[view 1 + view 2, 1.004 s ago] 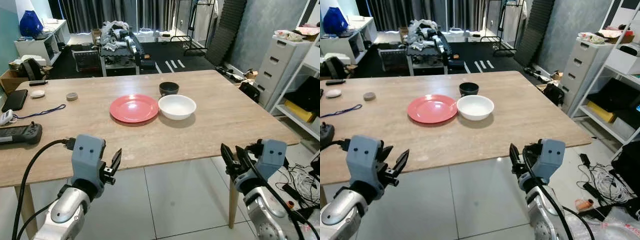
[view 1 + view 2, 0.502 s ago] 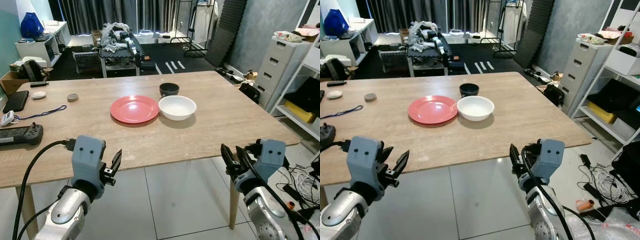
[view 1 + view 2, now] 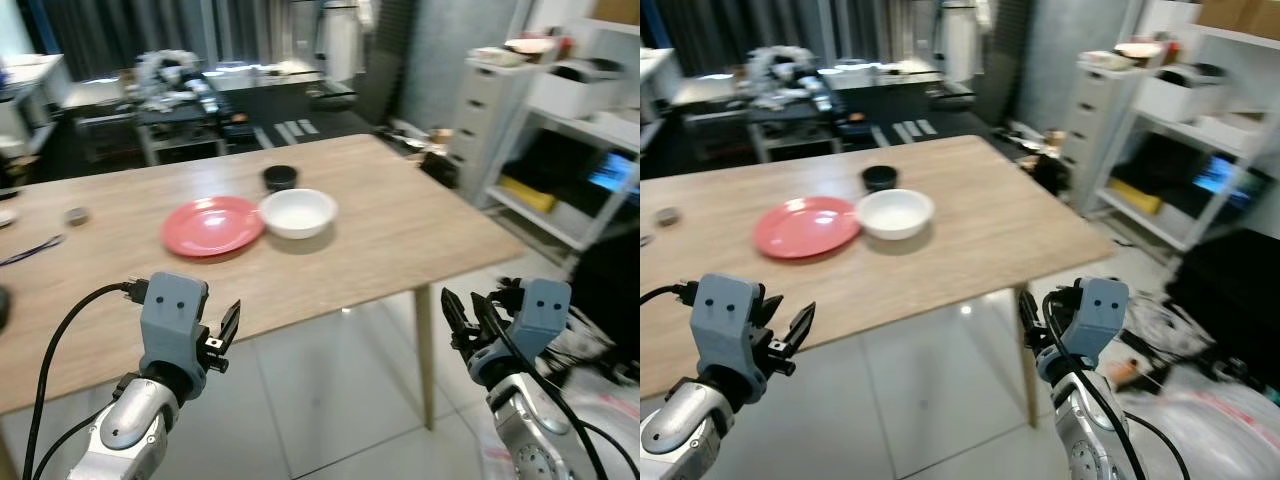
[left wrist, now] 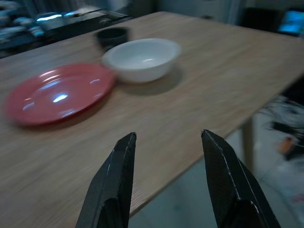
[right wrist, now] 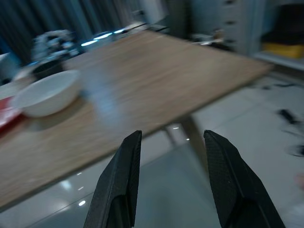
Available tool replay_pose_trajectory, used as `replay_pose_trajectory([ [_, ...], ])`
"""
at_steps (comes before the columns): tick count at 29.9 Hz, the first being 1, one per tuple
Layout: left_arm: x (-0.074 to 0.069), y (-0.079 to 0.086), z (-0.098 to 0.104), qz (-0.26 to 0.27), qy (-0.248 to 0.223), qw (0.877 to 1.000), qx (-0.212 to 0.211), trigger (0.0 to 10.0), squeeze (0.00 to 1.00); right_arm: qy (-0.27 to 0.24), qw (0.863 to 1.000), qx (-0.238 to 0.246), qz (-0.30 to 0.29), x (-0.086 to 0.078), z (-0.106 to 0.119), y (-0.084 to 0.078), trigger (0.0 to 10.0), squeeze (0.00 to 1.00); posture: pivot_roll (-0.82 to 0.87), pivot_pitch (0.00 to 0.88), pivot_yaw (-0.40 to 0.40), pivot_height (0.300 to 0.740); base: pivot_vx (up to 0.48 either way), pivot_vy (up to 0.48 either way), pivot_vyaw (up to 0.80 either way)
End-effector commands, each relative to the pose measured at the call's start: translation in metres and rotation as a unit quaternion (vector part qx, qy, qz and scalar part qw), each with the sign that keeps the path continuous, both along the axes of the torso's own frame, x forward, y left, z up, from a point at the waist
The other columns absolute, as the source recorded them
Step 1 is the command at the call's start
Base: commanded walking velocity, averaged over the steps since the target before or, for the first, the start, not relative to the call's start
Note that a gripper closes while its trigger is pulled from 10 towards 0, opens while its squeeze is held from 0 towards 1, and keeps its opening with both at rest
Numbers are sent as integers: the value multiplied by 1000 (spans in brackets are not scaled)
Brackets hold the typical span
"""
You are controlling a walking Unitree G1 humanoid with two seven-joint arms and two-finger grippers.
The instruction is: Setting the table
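My view is blurred, small black cup [image 3: 280, 177] hard to read – red plate [image 3: 212, 225] touching white bowl [image 3: 297, 211], left gripper [image 4: 166, 183] and right gripper [image 5: 168, 180] both spread, holding nothing, wooden table [image 3: 420, 215] edge ahead.

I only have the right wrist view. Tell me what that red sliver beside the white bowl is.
Observer: It is a red plate, lying flat right beside the white bowl on the robot's left.
Operator: Report anything behind the bowl.
Observer: A small black bowl stands just behind it, toward the far edge of the table.
Operator: Now give me the left pincer.
Observer: The left pincer is open and holds nothing. It is off the table's near edge, over the floor, pointing at the plate and bowl.
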State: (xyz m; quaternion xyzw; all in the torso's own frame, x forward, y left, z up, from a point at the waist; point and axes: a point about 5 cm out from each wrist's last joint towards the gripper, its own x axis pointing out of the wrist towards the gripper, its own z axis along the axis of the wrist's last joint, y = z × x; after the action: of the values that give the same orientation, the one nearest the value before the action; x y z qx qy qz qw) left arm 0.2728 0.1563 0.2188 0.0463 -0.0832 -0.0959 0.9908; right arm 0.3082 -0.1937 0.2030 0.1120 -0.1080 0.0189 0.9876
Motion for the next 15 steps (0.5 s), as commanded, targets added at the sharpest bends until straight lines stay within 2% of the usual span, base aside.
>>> replay_pose_trajectory([
  [1,-1,2,-4,4,11,1000,5,10000,0,15,1000,4,0,-1,-6,0,10000,0,71,136,82,740,0,0,-800],
  [15,0,2,-4,3,12,1000,6,10000,0,16,1000,3,-1,-1,-7,0,10000,0,69,137,85,740,0,0,-800],
])
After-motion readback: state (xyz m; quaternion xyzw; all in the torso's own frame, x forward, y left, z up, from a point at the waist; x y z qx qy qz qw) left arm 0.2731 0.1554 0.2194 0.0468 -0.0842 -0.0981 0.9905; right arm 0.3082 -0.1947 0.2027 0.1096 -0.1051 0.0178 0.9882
